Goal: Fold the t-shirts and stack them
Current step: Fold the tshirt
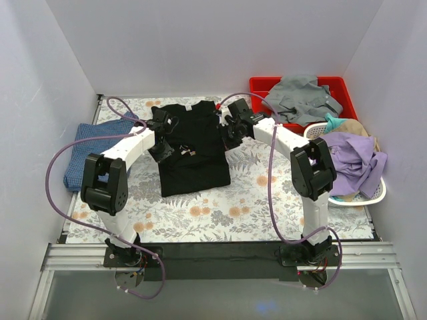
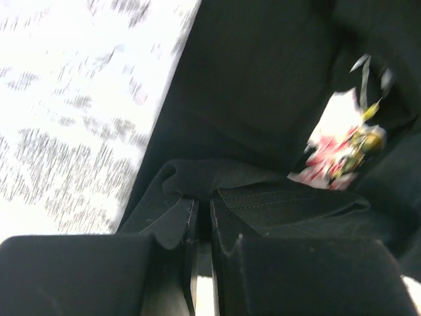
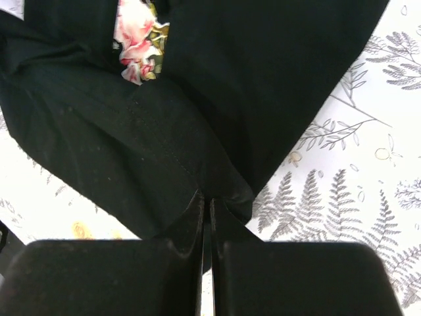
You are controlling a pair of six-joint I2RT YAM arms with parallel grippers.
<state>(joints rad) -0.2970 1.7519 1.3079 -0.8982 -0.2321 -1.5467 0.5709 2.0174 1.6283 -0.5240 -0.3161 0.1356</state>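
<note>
The black t-shirt (image 1: pixel 195 157) lies partly folded on the middle of the floral tablecloth, its pink-rose print (image 1: pixel 185 151) showing. My left gripper (image 1: pixel 161 137) is at the shirt's left edge and my right gripper (image 1: pixel 230 130) at its right edge. In the left wrist view the gripper (image 2: pixel 202 201) is shut on a fold of the black cloth (image 2: pixel 263 85), with the rose print (image 2: pixel 339 148) beyond. In the right wrist view the gripper (image 3: pixel 206 197) is shut on a pinched edge of the black shirt (image 3: pixel 217 99). The mottled blue t-shirt (image 1: pixel 87 150) lies folded at the far left.
A red bin (image 1: pixel 263 85) holding a grey garment (image 1: pixel 303 99) stands at the back right. A white basket (image 1: pixel 373 195) with purple and other clothes (image 1: pixel 353 160) sits on the right. White walls close in the table on three sides.
</note>
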